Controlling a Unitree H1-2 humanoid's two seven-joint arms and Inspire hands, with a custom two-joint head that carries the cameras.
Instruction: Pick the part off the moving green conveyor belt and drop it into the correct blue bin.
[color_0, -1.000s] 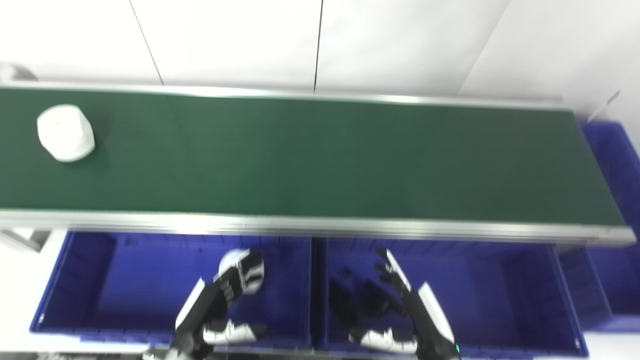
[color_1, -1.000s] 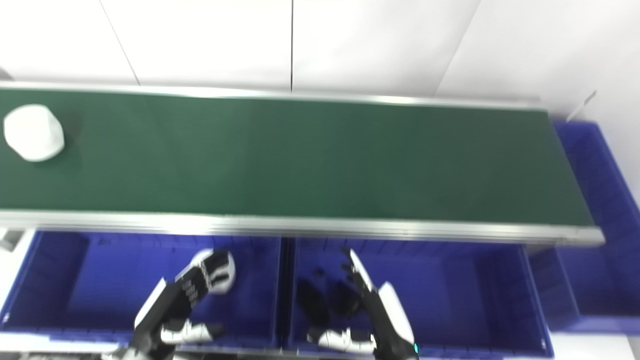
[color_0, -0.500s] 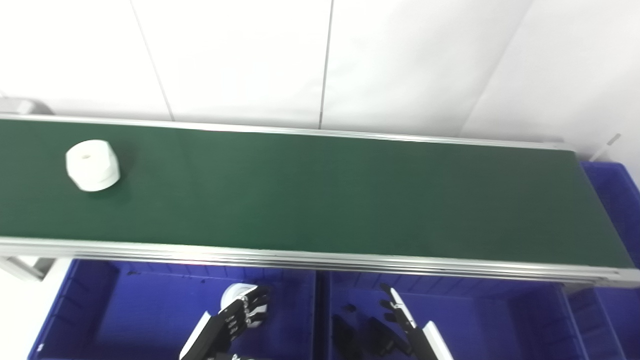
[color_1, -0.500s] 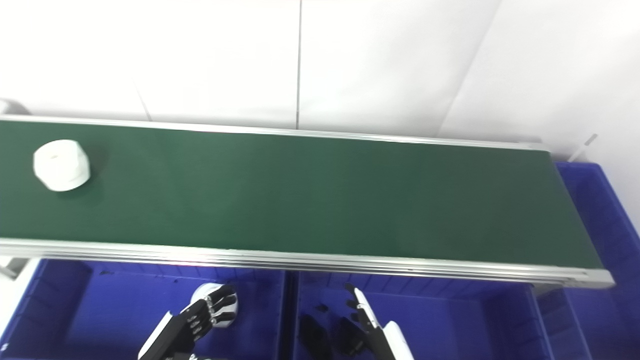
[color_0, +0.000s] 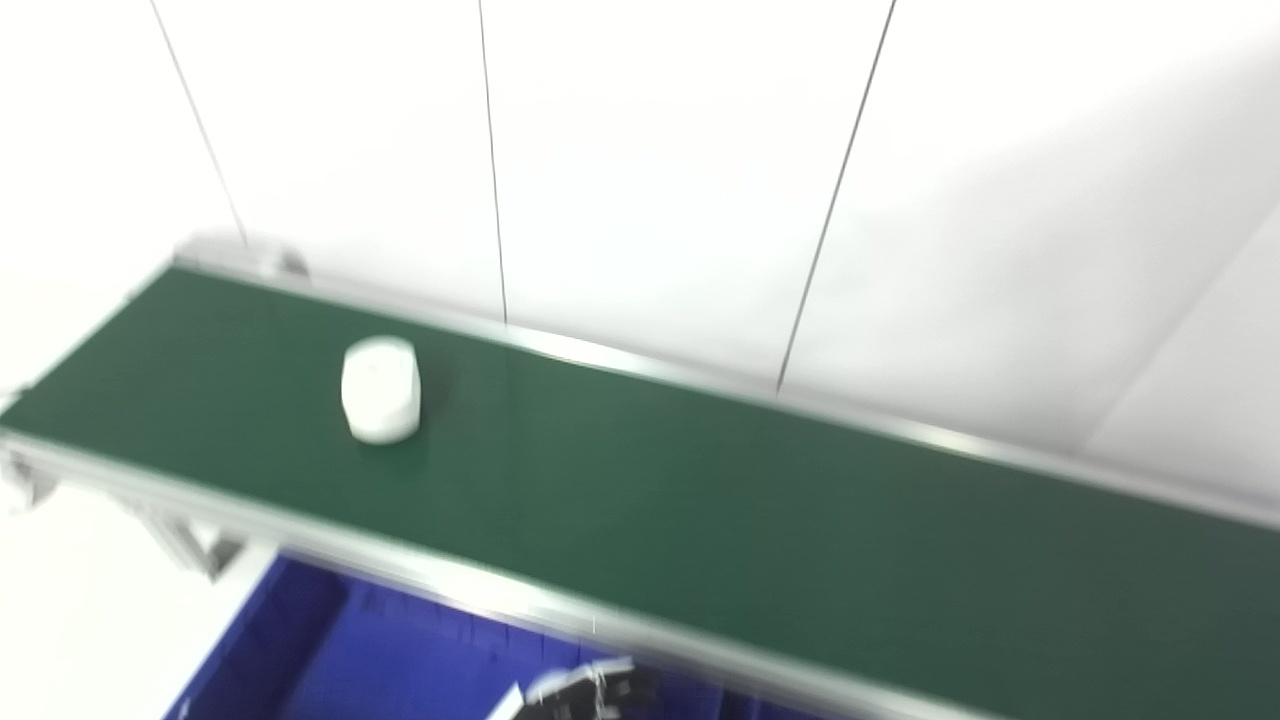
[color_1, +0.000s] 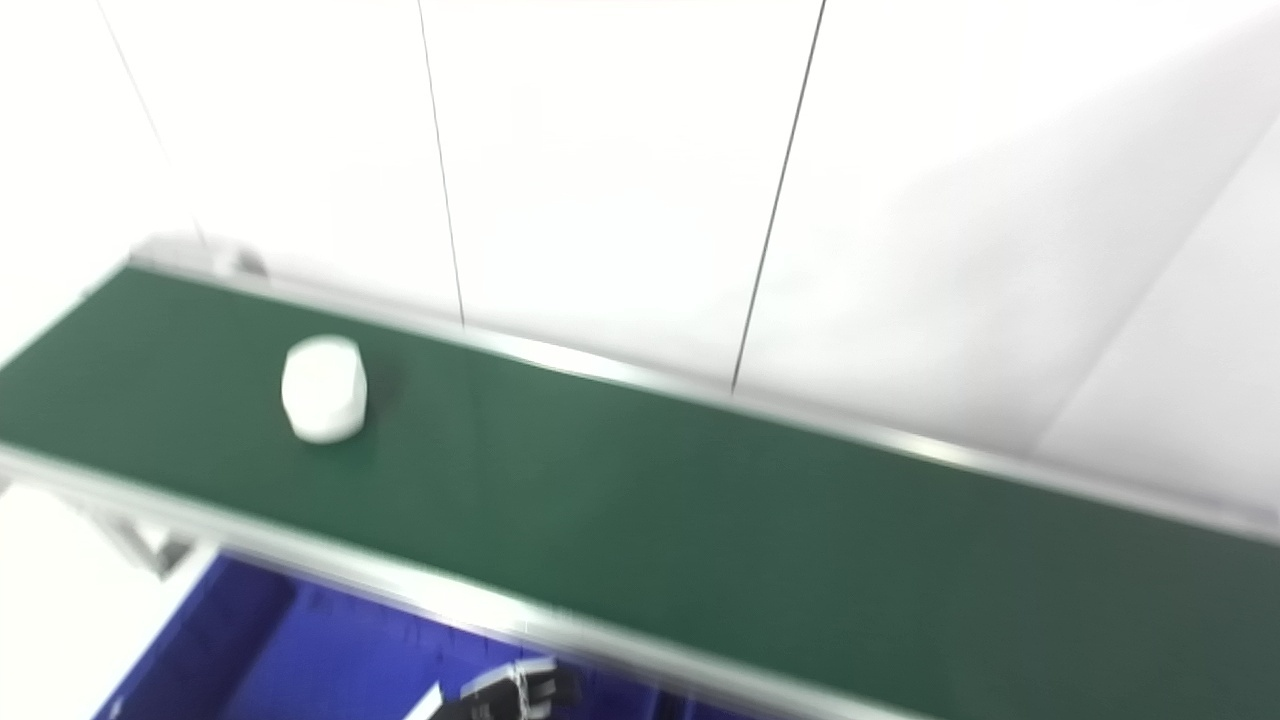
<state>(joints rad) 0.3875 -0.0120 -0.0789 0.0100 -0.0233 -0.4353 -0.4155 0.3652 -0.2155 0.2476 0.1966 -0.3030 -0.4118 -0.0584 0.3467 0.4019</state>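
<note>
A: Where's the part?

B: On the long dark green conveyor belt (color_0: 700, 510), toward its left end: a stubby white faceted plastic part (color_0: 380, 389), too blurred to read an axis.

A: The hands?

B: Left hand (color_0: 590, 692) barely shows over the blue plastic bin (color_0: 300, 640); grip unreadable. Right hand is unseen.

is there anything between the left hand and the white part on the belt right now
Only the belt's near rail. The left hand is low over the blue bin, below the green belt; the white part sits alone farther left. Nothing else visible intervenes.
</note>
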